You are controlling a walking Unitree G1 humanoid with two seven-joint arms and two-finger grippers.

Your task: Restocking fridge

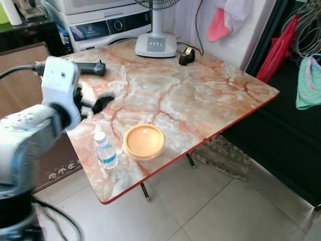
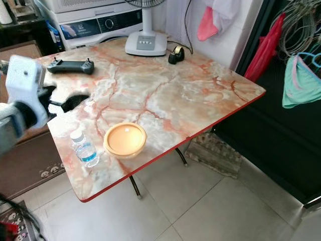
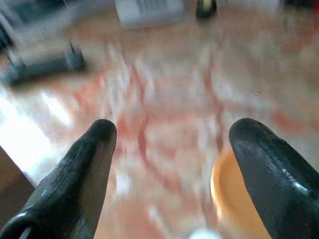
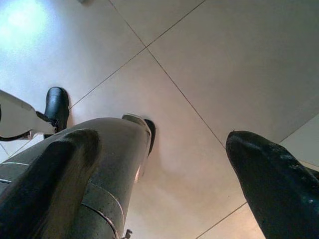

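Here, left pincer (image 1: 98,104) raised over marble table (image 1: 200,95), fingers apart, above water bottle (image 1: 106,152), right pincer (image 4: 159,164) spread, floorward.

Marble-patterned table (image 1: 200,100) with a red edge, standing on a tiled floor (image 1: 225,211). On it: a water bottle (image 1: 105,150) upright near the front edge, an orange bowl (image 1: 144,141) just beside it, a black controller (image 2: 70,66), a tape dispenser (image 1: 187,55) and a fan base (image 1: 156,44) at the far side.
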